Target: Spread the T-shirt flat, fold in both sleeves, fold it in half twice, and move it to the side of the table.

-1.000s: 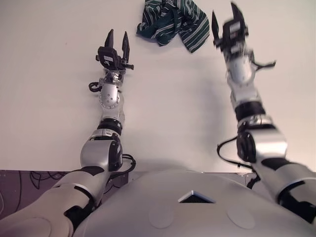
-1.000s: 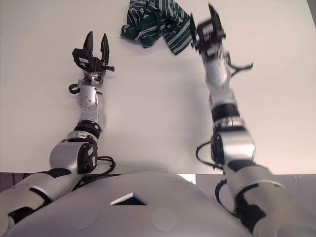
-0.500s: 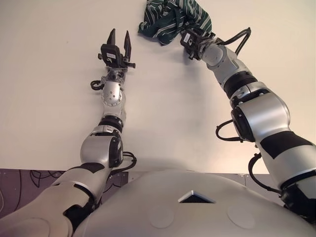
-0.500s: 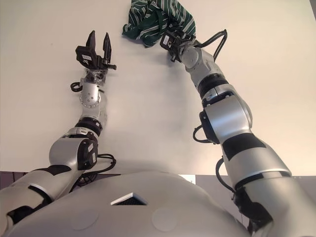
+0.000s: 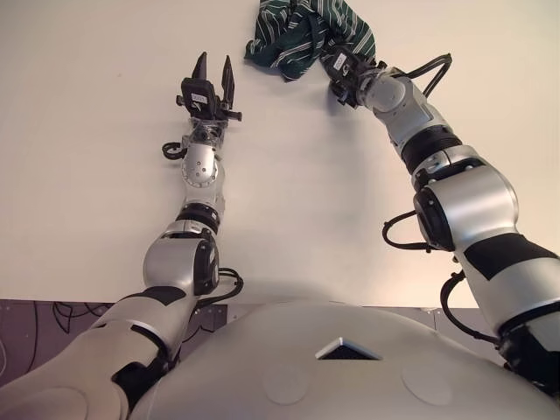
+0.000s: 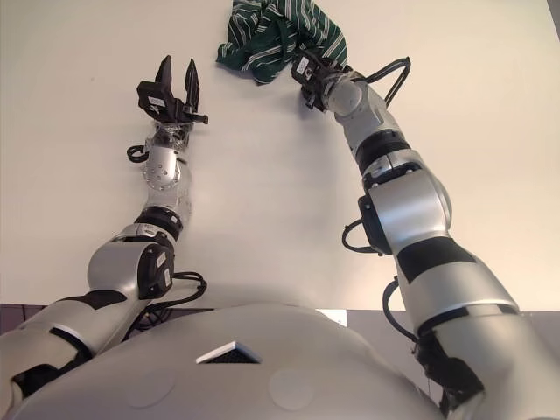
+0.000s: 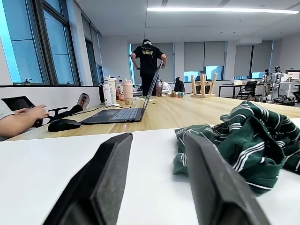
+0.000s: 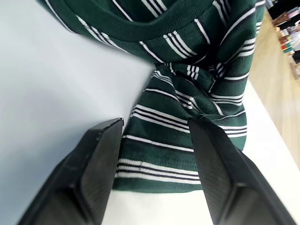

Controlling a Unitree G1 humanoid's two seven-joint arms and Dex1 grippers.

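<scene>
— What is the head view showing?
— The left arm is stretching straight forward over the table (image 5: pixel 87 131), the left gripper (image 5: pixel 213 59) spread wide and holding nothing. The right arm is bending inward, the right gripper (image 5: pixel 337 68) sitting at the crumpled T-shirt (image 5: pixel 306 35) on the far side.
— And the wrist views?
— Both grippers are gaping; the right one's fingers are framing the shirt's striped edge.

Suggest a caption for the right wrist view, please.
Open right gripper at the crumpled green white-striped T-shirt on the white table.
</scene>
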